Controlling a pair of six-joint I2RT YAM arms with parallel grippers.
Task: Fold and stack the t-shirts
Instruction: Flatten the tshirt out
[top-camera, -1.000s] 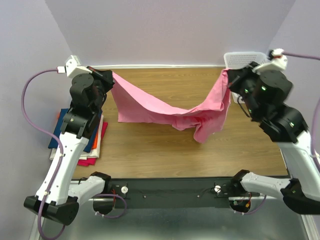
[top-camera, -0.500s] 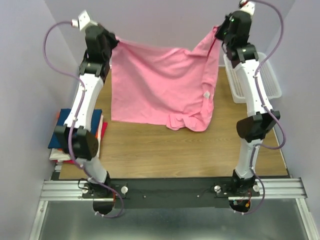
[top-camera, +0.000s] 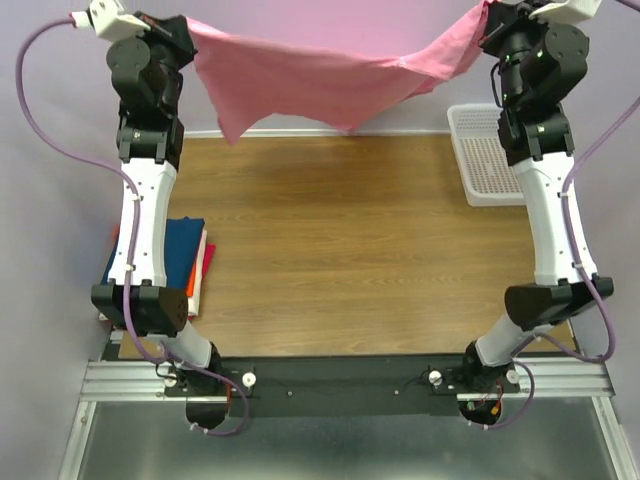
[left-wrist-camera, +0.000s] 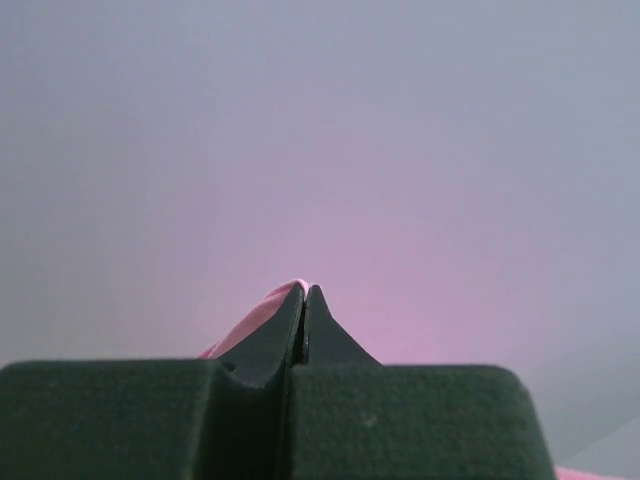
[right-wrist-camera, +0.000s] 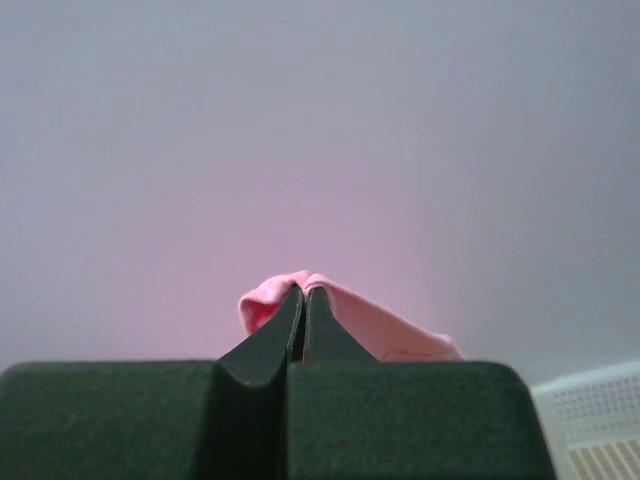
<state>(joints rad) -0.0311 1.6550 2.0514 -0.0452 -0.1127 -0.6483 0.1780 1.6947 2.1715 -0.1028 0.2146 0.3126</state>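
Note:
The bright pink t-shirt (top-camera: 310, 80) hangs stretched in the air between both raised arms, high above the wooden table, near the back wall. My left gripper (top-camera: 188, 25) is shut on its left corner; a strip of pink cloth (left-wrist-camera: 250, 318) shows at the closed fingertips in the left wrist view. My right gripper (top-camera: 488, 18) is shut on the right corner; a pink fold (right-wrist-camera: 340, 305) bulges round its tips. A stack of folded t-shirts (top-camera: 185, 260), dark blue on top with red and orange edges, lies at the table's left edge.
The white mesh basket (top-camera: 492, 155) stands at the back right of the wooden table (top-camera: 340, 250); its corner shows in the right wrist view (right-wrist-camera: 595, 425). Both arms stand nearly upright at the table's sides. Grey walls close the back and sides.
Both arms have risen further to full stretch. The pink shirt has lifted off the table and now hangs wholly in the air, spread wider.

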